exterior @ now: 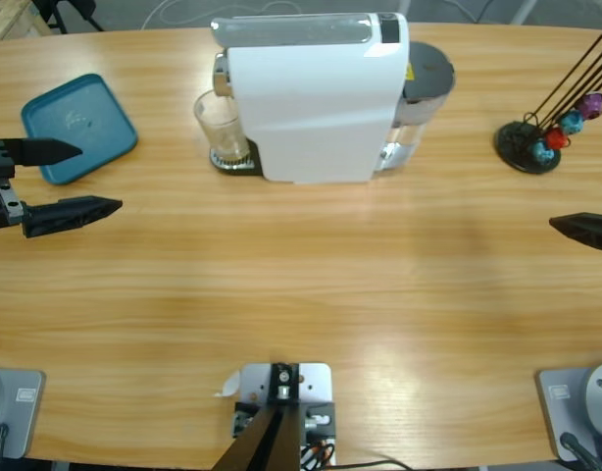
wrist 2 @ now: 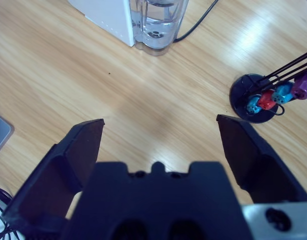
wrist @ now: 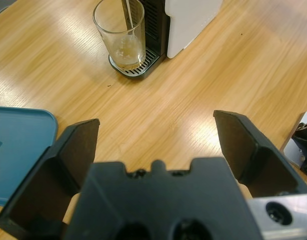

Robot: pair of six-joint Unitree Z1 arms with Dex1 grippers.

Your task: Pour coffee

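A robot test setup staged as a coffee corner: a long wooden worktop (exterior: 311, 275) carries a white capsule coffee machine (exterior: 311, 98), a capsule rack (exterior: 536, 137) and a blue tray (exterior: 77, 128), with cables trailing behind.

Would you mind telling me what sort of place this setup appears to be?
Probably a lab workbench staged as a coffee corner: a white capsule coffee machine with a glass under its spout, a capsule rack, and a blue tray on a long wooden table.

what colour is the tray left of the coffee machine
Teal blue. The tray shows best in the high view; the left wrist view catches only a corner.
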